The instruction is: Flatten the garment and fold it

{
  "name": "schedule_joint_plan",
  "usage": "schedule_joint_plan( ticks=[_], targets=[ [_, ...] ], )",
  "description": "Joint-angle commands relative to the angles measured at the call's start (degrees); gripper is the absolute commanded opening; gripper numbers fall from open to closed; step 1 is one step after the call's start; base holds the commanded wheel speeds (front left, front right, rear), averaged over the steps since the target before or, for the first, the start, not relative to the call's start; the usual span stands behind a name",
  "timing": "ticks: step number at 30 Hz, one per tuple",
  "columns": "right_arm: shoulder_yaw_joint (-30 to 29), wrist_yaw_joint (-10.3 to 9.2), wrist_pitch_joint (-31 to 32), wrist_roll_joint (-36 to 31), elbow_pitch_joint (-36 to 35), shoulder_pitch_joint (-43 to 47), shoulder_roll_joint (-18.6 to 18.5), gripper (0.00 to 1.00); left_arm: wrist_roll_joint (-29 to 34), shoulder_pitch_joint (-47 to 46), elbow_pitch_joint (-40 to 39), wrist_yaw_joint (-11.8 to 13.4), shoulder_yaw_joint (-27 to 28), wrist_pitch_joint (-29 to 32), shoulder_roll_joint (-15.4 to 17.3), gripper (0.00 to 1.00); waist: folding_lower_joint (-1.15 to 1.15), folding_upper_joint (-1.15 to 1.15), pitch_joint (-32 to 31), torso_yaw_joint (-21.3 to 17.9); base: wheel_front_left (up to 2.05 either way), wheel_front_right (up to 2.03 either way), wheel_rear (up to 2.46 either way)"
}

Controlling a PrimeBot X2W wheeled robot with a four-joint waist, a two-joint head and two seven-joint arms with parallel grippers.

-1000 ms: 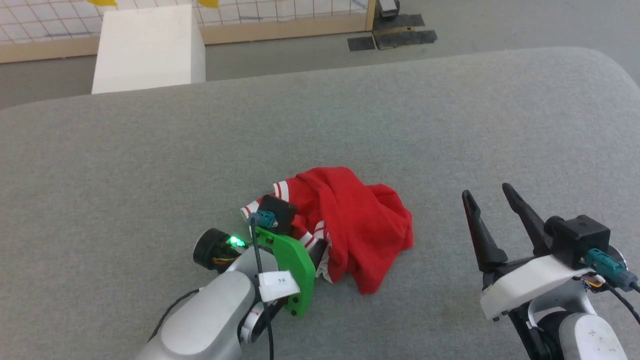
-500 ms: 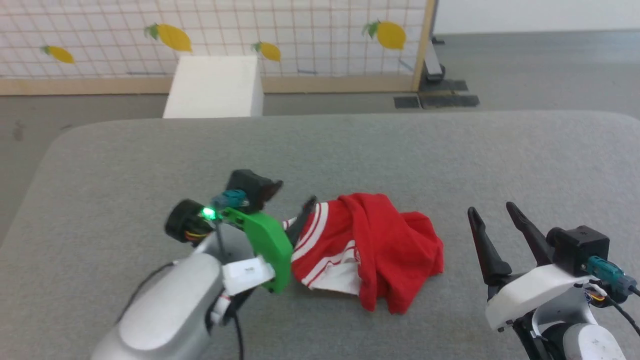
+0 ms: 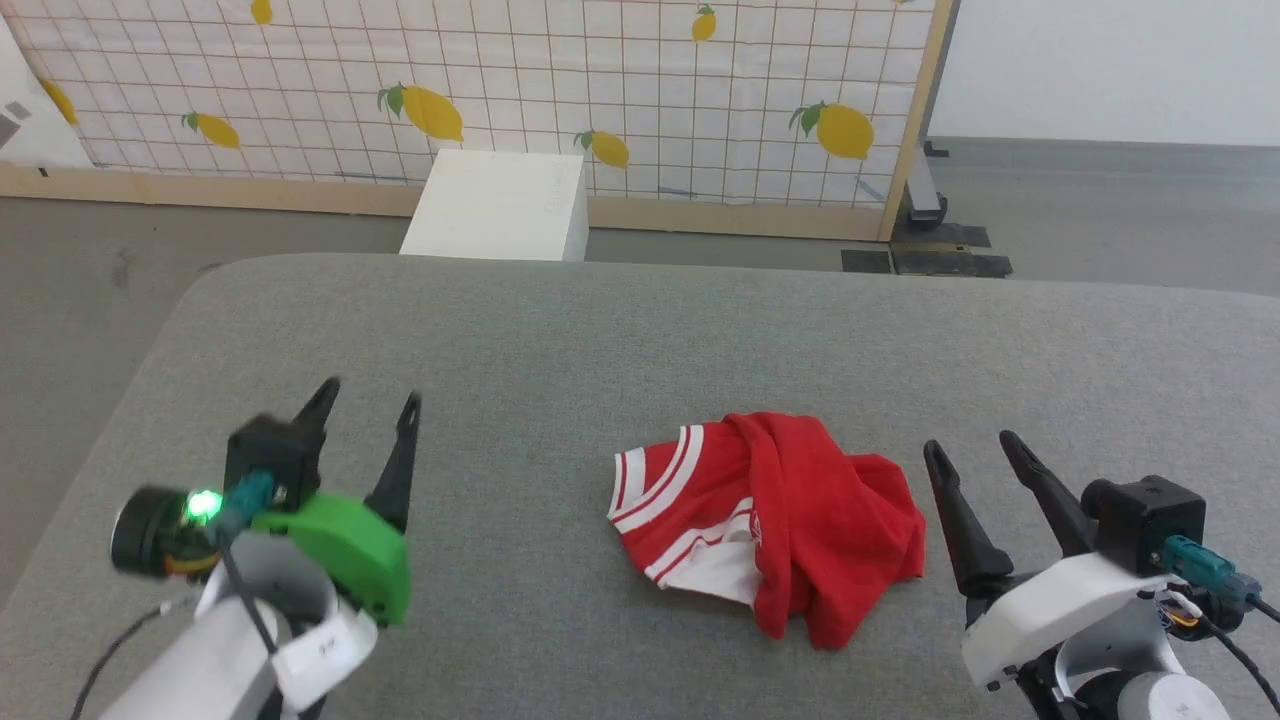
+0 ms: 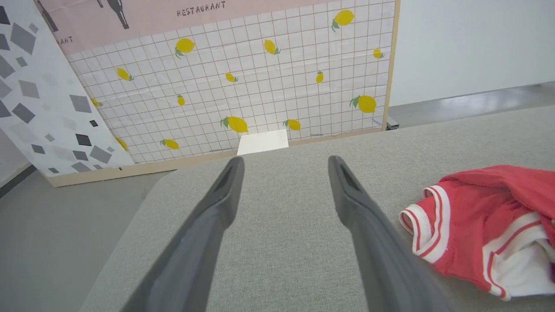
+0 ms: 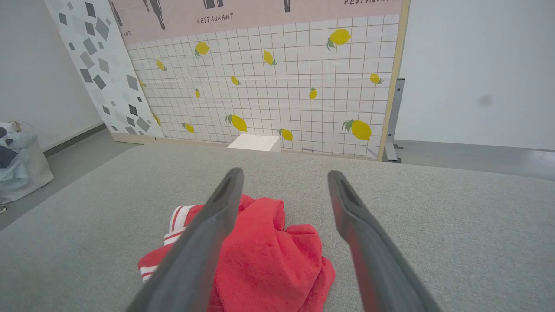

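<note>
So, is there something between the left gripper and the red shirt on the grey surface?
Nothing visible does. The open left gripper and the crumpled garment are apart, with just bare grey surface between them.

We hold our left tool (image 3: 367, 400) pointing forward, its two dark fingers (image 3: 395, 475) spread wide with nothing between them. Our right tool (image 3: 970, 447) points the same way, equally spread and empty.

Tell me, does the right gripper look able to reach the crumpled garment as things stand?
Probably yes. The right gripper is open, close beside the garment lying on the grey surface, with nothing between them; the left gripper stands well clear.
</note>
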Motion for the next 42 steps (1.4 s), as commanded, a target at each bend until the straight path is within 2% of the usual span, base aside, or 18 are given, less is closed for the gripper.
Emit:
schedule_joint_plan(
  ticks=[1, 3, 8, 20, 25, 29, 34, 38, 42],
  targets=[
    [0.1, -0.09, 0.2, 0.2, -0.4, 0.9, 0.0, 1.0, -0.1, 2.5, -0.9, 1.3, 0.4, -1.2, 0.3, 1.0, 0.0, 0.0, 0.1, -0.2, 0.0, 0.0, 0.0],
    [0.0, -0.09, 0.3, 0.1, -0.6, 1.2, 0.0, 1.0, -0.6, 5.2, -2.1, 2.1, 0.5, -2.3, 0.2, 1.0, 0.0, 0.0, 0.3, -0.3, 0.0, 0.0, 0.0],
    [-0.1, -0.09, 0.4, -0.4, -0.6, 2.0, 0.1, 1.0, 0.0, 9.2, -3.6, 2.3, -1.5, -3.9, 0.1, 1.0, 0.0, 0.0, 0.6, -0.6, 0.0, 0.0, 0.0],
    [0.2, -0.09, 0.2, -1.0, 0.0, 2.6, 0.2, 1.0, 0.9, 10.3, -4.9, 3.2, -2.7, -5.7, -1.2, 1.0, 0.0, 0.0, 1.2, -1.2, 0.0, 0.0, 0.0],
    [1.8, -0.09, 1.6, -1.3, -1.0, 2.7, -2.2, 1.0, 1.2, 9.7, -5.1, 3.5, -3.3, -5.3, -2.0, 1.0, 0.0, 0.0, 2.3, -0.5, 0.0, 0.0, 0.0],
    [5.4, -0.09, 10.8, 0.5, -1.6, 2.5, -6.2, 1.0, 1.5, 8.7, -5.1, 3.5, -3.5, -5.4, -2.4, 1.0, 0.0, 0.0, 3.8, 0.6, 0.0, 0.0, 0.0],
    [12.2, -0.09, 24.3, 6.5, -2.0, 0.3, -11.5, 1.0, 1.4, 7.9, -4.2, 4.0, -3.6, -5.2, -3.4, 1.0, 0.0, 0.0, 6.1, 2.5, 0.0, 0.0, 0.0],
    [15.4, -0.09, 31.6, 9.2, -0.8, -2.5, -15.2, 1.0, 2.0, 6.6, -3.4, 3.8, -4.2, -5.3, -4.4, 1.0, 0.0, 0.0, 7.9, 4.7, 0.0, 0.0, 0.0],
    [15.9, -0.09, 37.7, 9.6, 1.9, -5.0, -16.5, 1.0, 2.7, 5.4, -2.7, 3.5, -4.8, -5.8, -5.1, 1.0, 0.0, 0.0, 9.3, 7.1, 0.0, 0.0, 0.0]
  ],
)
